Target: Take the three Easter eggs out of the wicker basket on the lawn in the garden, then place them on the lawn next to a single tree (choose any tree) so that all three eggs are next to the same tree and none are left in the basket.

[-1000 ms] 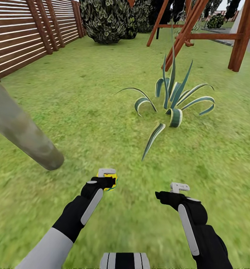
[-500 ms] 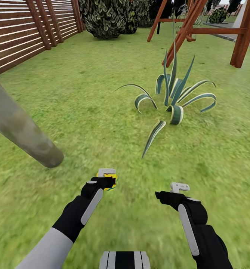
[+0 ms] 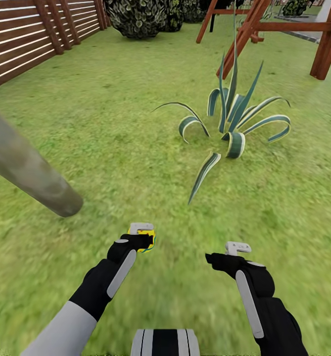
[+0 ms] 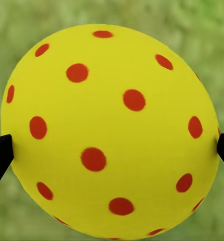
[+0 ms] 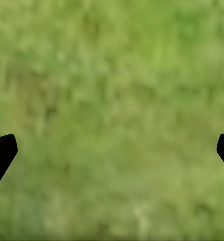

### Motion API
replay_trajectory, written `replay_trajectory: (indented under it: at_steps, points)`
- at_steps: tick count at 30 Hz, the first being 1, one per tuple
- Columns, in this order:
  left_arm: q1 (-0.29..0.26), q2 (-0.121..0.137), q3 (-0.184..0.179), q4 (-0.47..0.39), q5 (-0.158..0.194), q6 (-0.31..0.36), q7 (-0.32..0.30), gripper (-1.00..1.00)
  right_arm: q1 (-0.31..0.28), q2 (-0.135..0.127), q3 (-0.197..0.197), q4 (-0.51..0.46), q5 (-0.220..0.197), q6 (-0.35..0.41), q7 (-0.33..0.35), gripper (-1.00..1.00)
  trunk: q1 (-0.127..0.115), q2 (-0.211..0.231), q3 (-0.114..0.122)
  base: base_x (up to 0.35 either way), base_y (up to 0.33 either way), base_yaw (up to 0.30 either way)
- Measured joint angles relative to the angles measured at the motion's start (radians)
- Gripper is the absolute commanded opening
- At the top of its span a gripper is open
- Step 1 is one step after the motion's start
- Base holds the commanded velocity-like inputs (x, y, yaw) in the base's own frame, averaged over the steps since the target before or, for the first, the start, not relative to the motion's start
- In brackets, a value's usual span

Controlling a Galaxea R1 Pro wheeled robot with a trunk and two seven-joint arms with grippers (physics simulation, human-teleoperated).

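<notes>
My left claw (image 3: 144,236) is clamped on one egg (image 3: 146,240), its yellow, red-dotted shell pinched between both fingertips (image 4: 0,153). My right claw (image 3: 237,247) is spread wide with nothing in it, over bare lawn (image 5: 112,100). The tree (image 3: 31,174), a leaning grey-green trunk, meets the grass ahead and to the left of the egg, so the left arm is the nearer one; I judge the coming set-down calls for a reach forward and left. A striped plant (image 3: 233,126) stands ahead to the right. Compared with a second ago, the whole view has tipped downward; the arms hold the same pose.
</notes>
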Motion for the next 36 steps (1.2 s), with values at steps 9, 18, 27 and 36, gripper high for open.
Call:
replay_trajectory:
  at_steps: [9, 18, 27, 36]
  points:
    - [0.000, 0.000, 0.000, 0.000, 0.000, 0.000, 0.000, -1.00, 0.000, 0.000, 0.000, 0.000, 0.000, 0.000, 0.000, 1.00, 0.004, -0.002, -0.031, 0.000, 0.000, 0.000]
    - [0.000, 0.000, 0.000, 0.000, 0.000, 0.000, -0.001, -1.00, 0.000, 0.000, 0.002, 0.000, 0.000, 0.000, 0.000, 1.00, 0.006, -0.003, -0.050, 0.000, 0.000, 0.000]
    - [0.000, 0.001, 0.000, 0.000, 0.000, -0.008, 0.000, -1.00, 0.000, 0.000, 0.005, 0.000, 0.000, 0.000, 0.000, 1.00, 0.009, -0.004, -0.074, 0.000, 0.000, 0.000]
    - [0.000, 0.006, 0.000, 0.001, 0.000, -0.026, 0.000, -1.00, 0.000, 0.000, 0.006, 0.000, 0.000, 0.000, 0.000, 1.00, 0.010, -0.005, -0.089, 0.000, 0.000, 0.000]
